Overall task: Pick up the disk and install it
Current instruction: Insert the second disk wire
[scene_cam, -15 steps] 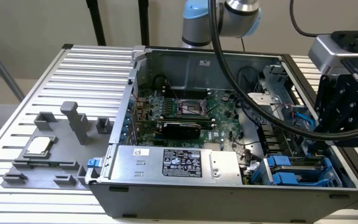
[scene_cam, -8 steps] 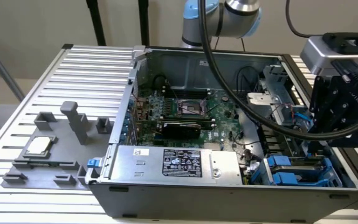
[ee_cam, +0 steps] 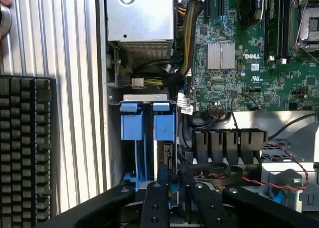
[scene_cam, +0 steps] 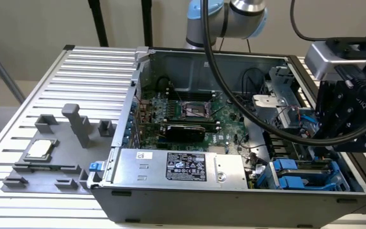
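Exterior view, its left to its right: grey fixture blocks [scene_cam: 75, 125] and a small square chip [scene_cam: 38, 149] on the slatted tabletop [scene_cam: 100, 71]; then the open computer case [scene_cam: 234, 200] with motherboard [scene_cam: 189, 112] and labelled power supply [scene_cam: 183, 167]; at far right the arm's black wrist assembly [scene_cam: 351, 114] hangs over the drive bay.

Disk [ee_cam: 163, 160]: seated on edge in the bay at the case's front corner, blue carrier tab [ee_cam: 164, 125] toward the power supply, beside a second blue carrier [ee_cam: 132, 125]. Long axis runs along the bay slot, from the tab end toward the gripper.

Gripper [ee_cam: 172, 180]: fingers [ee_cam: 162, 175] over the disk's near edge; cannot tell whether they pinch it.

Risk, judged: the carrier may bind if pressed in skewed to the slot. Loose cables [ee_cam: 187, 38] nearby could snag.
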Tool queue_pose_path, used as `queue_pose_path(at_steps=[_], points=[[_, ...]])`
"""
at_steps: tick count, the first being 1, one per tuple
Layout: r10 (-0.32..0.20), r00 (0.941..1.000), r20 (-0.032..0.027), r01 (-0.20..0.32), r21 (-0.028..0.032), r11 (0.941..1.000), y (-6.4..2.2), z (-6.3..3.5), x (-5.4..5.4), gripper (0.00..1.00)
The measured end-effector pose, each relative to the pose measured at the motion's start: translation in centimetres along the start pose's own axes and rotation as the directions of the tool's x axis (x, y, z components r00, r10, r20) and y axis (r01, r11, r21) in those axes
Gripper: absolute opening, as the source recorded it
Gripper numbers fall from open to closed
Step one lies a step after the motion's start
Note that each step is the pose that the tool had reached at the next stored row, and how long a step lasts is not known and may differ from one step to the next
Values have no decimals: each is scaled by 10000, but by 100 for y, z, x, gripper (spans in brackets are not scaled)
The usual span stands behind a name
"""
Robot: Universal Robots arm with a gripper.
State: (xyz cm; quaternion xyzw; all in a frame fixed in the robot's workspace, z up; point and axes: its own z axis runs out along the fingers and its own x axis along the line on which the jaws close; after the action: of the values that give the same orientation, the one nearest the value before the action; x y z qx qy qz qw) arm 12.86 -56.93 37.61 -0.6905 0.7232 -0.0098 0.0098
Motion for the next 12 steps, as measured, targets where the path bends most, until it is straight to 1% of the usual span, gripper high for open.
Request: queue_pose_path(at_steps=[11,12], points=[[-1,10000,-23,1,50,10000,3,78,-7,100],[0,10000,-27,0,52,10000,3,83,-8,0]])
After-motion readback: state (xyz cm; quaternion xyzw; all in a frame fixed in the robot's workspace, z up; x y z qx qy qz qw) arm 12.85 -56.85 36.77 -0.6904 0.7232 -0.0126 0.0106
